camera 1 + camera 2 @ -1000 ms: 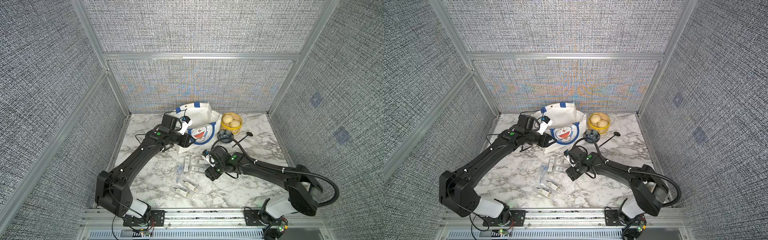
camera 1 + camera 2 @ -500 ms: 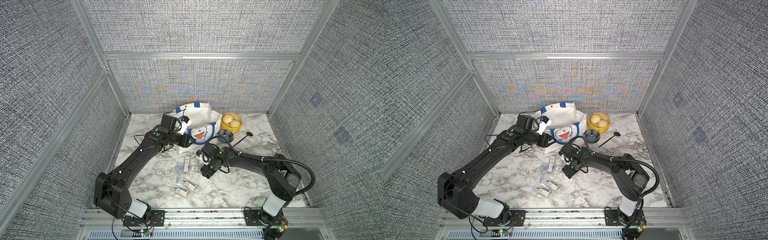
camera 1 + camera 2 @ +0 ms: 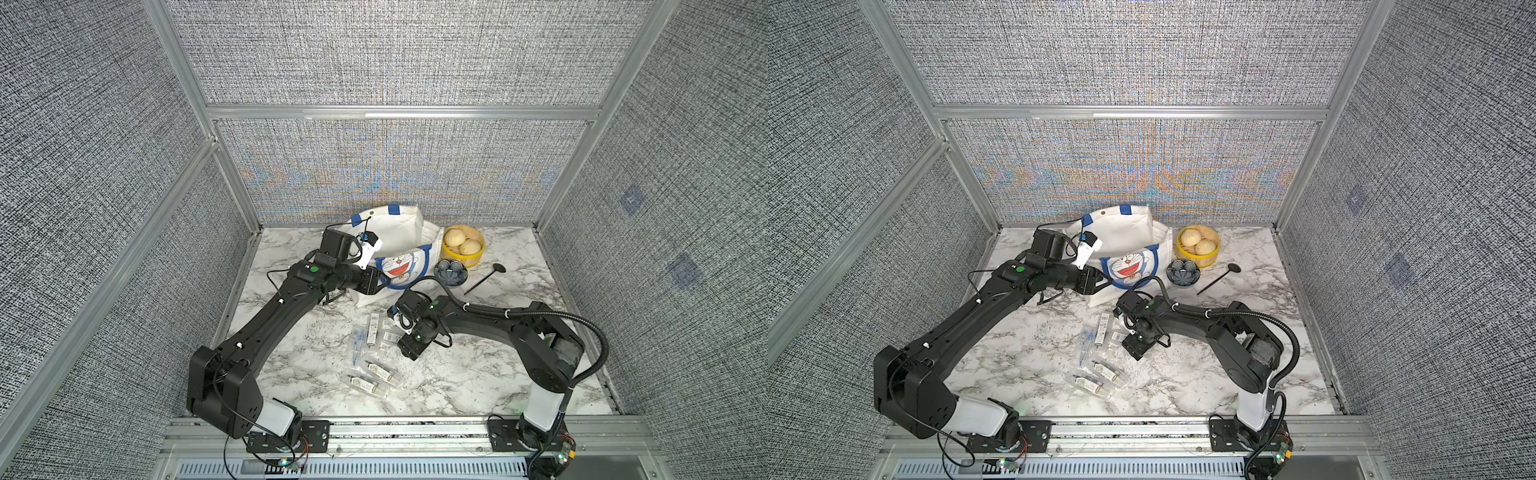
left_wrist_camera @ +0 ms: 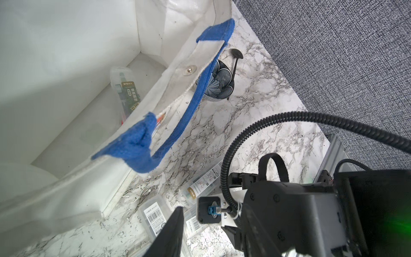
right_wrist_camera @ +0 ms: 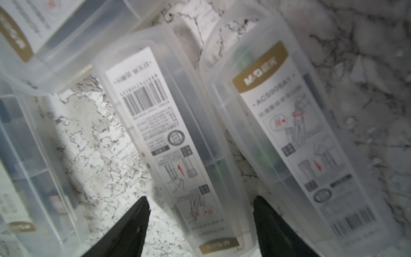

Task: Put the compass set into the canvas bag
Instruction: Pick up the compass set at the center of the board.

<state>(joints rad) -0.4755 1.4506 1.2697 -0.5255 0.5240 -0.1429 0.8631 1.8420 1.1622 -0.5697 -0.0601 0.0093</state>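
Note:
The canvas bag (image 3: 409, 232) stands at the back of the table with its mouth open. My left gripper (image 3: 379, 282) is at its front left rim, part open; only one finger (image 4: 173, 231) shows. One compass set (image 4: 124, 93), a clear plastic case, lies inside the bag. Several more cases lie on the marble in front. My right gripper (image 5: 200, 213) points down over them, open, its fingertips on either side of one compass set (image 5: 178, 144) with gaps on both sides. In both top views this gripper (image 3: 1136, 347) covers part of that case.
A yellow steamer basket (image 3: 462, 249) with two buns stands right of the bag. In front of it sit a dark patterned bowl (image 3: 451, 272) and a black spoon (image 3: 484, 280). Grey walls enclose the table on three sides.
My right gripper has moved left over the cases and lowered onto one, and its jaws have narrowed. The left arm and the bag have not moved.

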